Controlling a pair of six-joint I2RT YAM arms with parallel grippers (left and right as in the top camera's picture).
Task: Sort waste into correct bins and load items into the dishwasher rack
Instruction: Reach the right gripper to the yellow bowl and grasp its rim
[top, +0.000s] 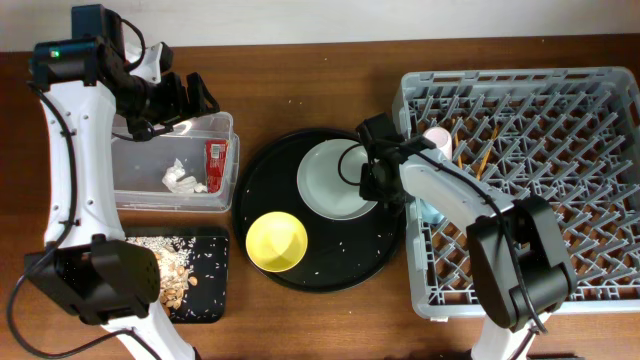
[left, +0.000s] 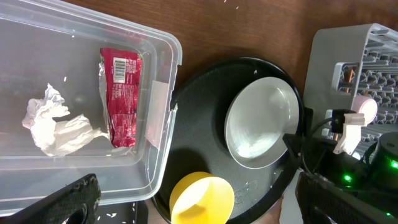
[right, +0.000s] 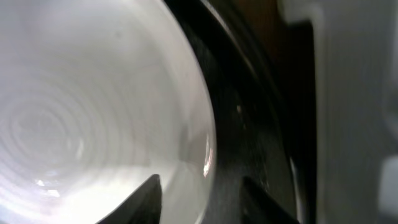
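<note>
The pale grey-blue round plate (top: 330, 180) lies flat in the 1 o'clock part of the big round black tray (top: 268, 180). The right hand (top: 376, 176) sits at the plate's 3 o'clock edge. In the wrist view its two fingers stand apart, one over the plate's face and one over the tray, with nothing pinched yet.

The step looks like taking the plate by its rim for the large grey pegged dishwasher rack (top: 560, 150). To do it well, the outer finger should go down beside the rim and the hand should close square across the lip, not on the slope. The plate should then tilt up before travelling, so it can drop on edge between pegs.

The left hand (top: 200, 98) hangs spread and empty over the clear rectangular plastic tub (top: 130, 160), which holds the crumpled white tissue (left: 56, 124) and red snack wrapper (left: 119, 93).

The yellow bowl (top: 277, 241) waits at the tray's 7 o'clock.

The right arm hides most of a small blue cup (top: 432, 212) in the rack. The wrist view is blurred, so I cannot tell whether the fingers touch the plate. No carrot shows anywhere.
</note>
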